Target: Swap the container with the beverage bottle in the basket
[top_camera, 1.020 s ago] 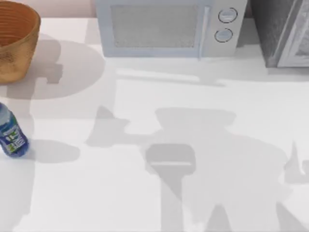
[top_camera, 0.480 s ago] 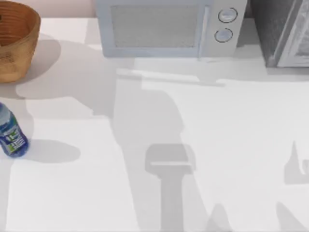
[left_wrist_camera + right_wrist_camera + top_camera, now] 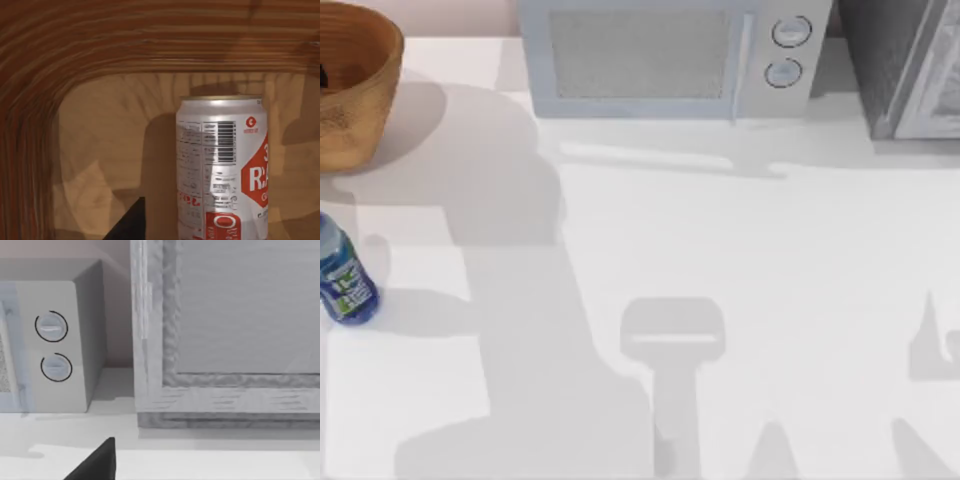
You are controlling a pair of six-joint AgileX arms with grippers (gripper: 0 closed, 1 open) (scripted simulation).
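White tabletop [image 3: 720, 250], crossed by grey arm shadows. A pale grey microwave with two round dials [image 3: 665, 58] stood at the far edge, its top cut off by the frame. A grey textured cabinet [image 3: 905, 65] sat at the far right corner, only partly in frame; the right wrist view showed its framed front [image 3: 225, 340] beside the microwave's dial side [image 3: 52, 345].

Large round orange-brown woven wicker basket [image 3: 355, 85] at the far left corner, cut off by the top view's left and upper edges. Left wrist view looked inside it: ribbed wall [image 3: 100, 45] curving around a small white cylindrical can with a red label [image 3: 222, 167], lying on its side on the basket floor, its lower part cut off by the frame.

Small plastic bottle of blue liquid with a blue, green and white label [image 3: 342, 275] stood on the tabletop near the left edge, in front of the basket and apart from it.

A dark tip [image 3: 130, 222] beside the can; left gripper's spread could not be told. Same for the right gripper, a dark tip [image 3: 97, 462] near the cabinet.
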